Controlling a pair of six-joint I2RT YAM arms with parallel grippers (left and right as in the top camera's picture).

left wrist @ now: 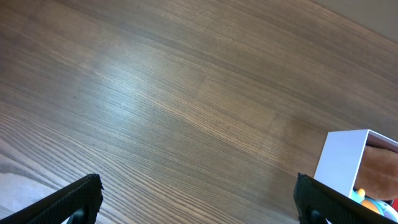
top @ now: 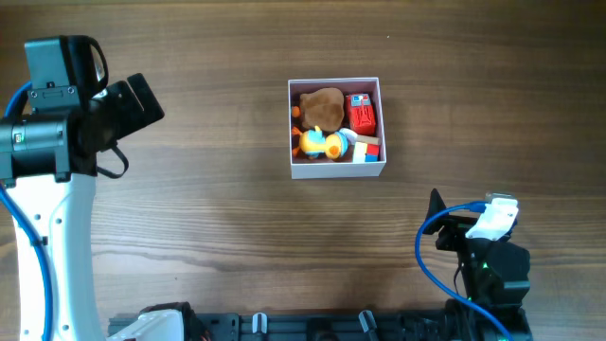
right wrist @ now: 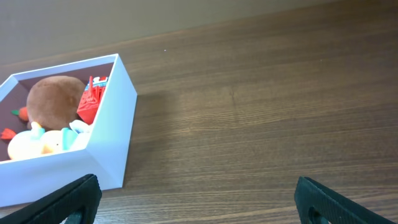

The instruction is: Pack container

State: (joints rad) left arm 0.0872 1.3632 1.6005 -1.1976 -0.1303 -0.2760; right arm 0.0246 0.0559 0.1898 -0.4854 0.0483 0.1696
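Left gripper (left wrist: 198, 206) and right gripper (right wrist: 198, 202) both gape wide over the wooden table (right wrist: 280, 93). The container (right wrist: 113, 149), holding toys (right wrist: 53, 101), sits ahead-left of the right jaws and directly right of the left.

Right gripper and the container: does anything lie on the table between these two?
Nothing lies there. The right wrist view shows only bare wooden table between the open right gripper and the container; the overhead view agrees.

No legible text, label or number anywhere (markings on the red toy (top: 362, 116) too blurred)
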